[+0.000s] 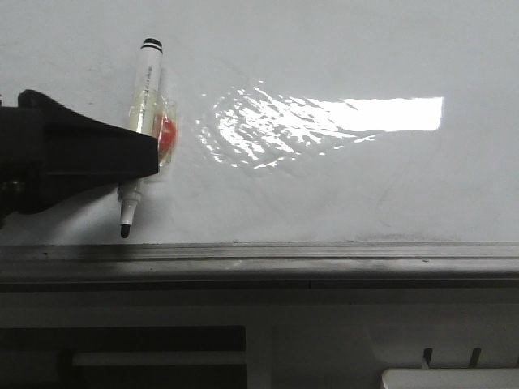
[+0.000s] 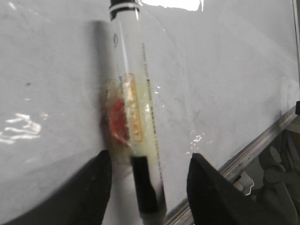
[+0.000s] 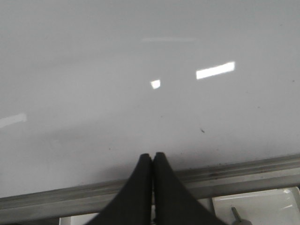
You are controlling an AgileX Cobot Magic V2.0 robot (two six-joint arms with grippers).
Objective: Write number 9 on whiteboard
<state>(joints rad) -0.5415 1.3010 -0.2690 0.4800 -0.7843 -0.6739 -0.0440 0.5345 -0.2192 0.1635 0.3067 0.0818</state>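
Observation:
The whiteboard lies glossy white with a glare patch. No number 9 shows on it in any view. A white marker pen lies on the board, uncapped, its black tip toward the grey edge rail. Clear tape with a red patch sits against its barrel. My left gripper is open. In the left wrist view its jaws stand apart on either side of the marker, not touching it, left gripper. My right gripper is shut and empty over bare board near the rail.
Below the rail stands grey-white moulded furniture with dark slots. A white tray-like piece sits at the lower right, and also shows in the right wrist view. Faint smudges mark the board.

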